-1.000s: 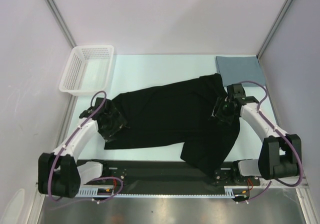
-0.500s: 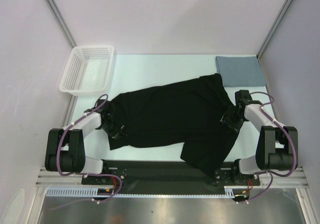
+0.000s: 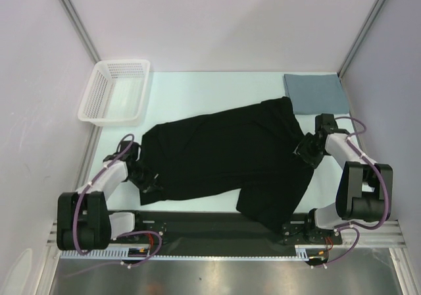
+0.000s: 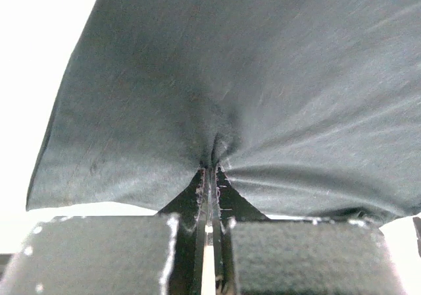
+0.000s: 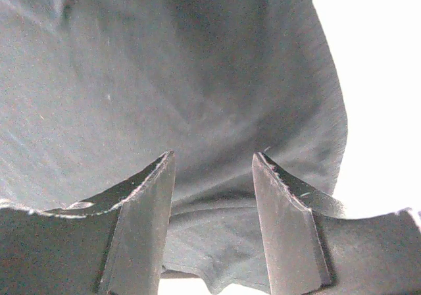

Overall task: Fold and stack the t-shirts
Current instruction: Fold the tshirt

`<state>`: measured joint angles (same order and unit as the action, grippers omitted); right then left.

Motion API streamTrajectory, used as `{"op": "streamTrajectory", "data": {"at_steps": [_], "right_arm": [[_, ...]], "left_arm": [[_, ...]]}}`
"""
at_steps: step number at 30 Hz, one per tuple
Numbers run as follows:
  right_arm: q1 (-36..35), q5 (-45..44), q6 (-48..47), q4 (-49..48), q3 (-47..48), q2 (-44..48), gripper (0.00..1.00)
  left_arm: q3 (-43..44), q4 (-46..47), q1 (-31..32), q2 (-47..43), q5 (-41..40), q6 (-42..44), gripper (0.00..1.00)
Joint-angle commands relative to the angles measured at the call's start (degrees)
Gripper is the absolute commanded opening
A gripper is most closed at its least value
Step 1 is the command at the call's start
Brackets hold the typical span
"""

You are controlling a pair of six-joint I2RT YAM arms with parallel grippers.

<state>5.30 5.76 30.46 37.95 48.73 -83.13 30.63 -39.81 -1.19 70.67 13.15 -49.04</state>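
Note:
The black t-shirt (image 3: pixel 223 153) lies spread and rumpled across the middle of the table. My left gripper (image 3: pixel 150 182) is at its left near edge. In the left wrist view that gripper (image 4: pixel 212 171) is shut on a pinched fold of the black cloth (image 4: pixel 263 78), which puckers into the jaws. My right gripper (image 3: pixel 304 151) is low at the shirt's right edge. The right wrist view shows it (image 5: pixel 214 160) open, its fingers astride the black cloth (image 5: pixel 164 78) and a hem. The slate grey-blue t-shirt (image 3: pixel 314 92) lies folded flat at the far right corner.
A white mesh basket (image 3: pixel 115 89) stands at the far left, tilted against the wall. Walls close in on the left, right and back. A black rail (image 3: pixel 217 226) with the arm bases runs along the near edge, and the shirt's lower corner hangs onto it.
My left gripper has closed on the shirt's left edge and drawn back toward the near left. The right gripper has slid outward to the shirt's right edge, still open.

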Motion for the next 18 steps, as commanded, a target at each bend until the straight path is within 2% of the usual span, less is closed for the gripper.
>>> {"op": "streamTrajectory", "data": {"at_steps": [1, 3, 4, 5, 7, 8, 10, 12, 14, 15, 16, 17, 18], "right_arm": [[1.1, 0.3, -0.6, 0.4, 4.0, -0.9, 0.56], [1.3, 0.7, -1.0, 0.0, 5.8, -1.8, 0.56], [1.4, 1.3, -1.1, -0.2, 6.5, -2.1, 0.56], [1.4, 3.0, -1.0, -1.1, 7.3, -3.0, 0.56], [1.4, 4.7, -0.8, -2.3, 9.9, -4.2, 0.56], [1.4, 5.3, -0.6, -2.6, 10.7, -5.4, 0.55], [1.4, 7.9, -0.4, -3.6, 13.7, -6.9, 0.55], [1.4, 11.1, -0.8, -4.4, 15.5, -9.3, 0.54], [1.3, 13.3, -1.8, -4.2, 18.0, -11.0, 0.52], [1.1, 13.6, -3.1, -4.3, 18.4, -12.0, 0.52], [1.0, 13.7, -3.4, -4.3, 18.8, -12.5, 0.52], [1.0, 13.3, -3.6, -4.4, 19.2, -12.8, 0.52], [1.0, 13.1, -3.9, -4.6, 19.2, -12.8, 0.52]], "left_arm": [[-0.8, -8.5, -1.5, -3.7, -2.3, -0.1, 0.0], [-0.6, -10.4, -1.6, -4.0, -1.3, 1.2, 0.04], [-0.1, -10.6, -1.6, -4.1, -1.8, 1.7, 0.13], [1.4, -10.9, -1.6, -4.2, -2.2, 2.2, 0.29], [4.2, -11.3, -1.6, -3.4, -4.2, 4.9, 0.35], [8.0, -12.4, -1.6, -3.1, -4.9, 6.0, 0.43], [12.0, -13.7, -0.8, -1.5, -7.2, 8.4, 0.5], [15.9, -12.8, 0.7, -1.0, -6.7, 11.9, 0.54], [17.5, -7.2, 0.8, -0.7, 0.1, 16.1, 0.58], [18.0, -4.7, 0.8, -0.7, 2.6, 18.9, 0.64], [18.2, -2.1, 0.8, -0.4, 6.0, 20.1, 0.74], [18.8, 1.9, 0.8, 1.2, 10.1, 21.3, 0.75], [19.5, 2.5, 0.7, 2.5, 10.4, 22.6, 0.75]]}}
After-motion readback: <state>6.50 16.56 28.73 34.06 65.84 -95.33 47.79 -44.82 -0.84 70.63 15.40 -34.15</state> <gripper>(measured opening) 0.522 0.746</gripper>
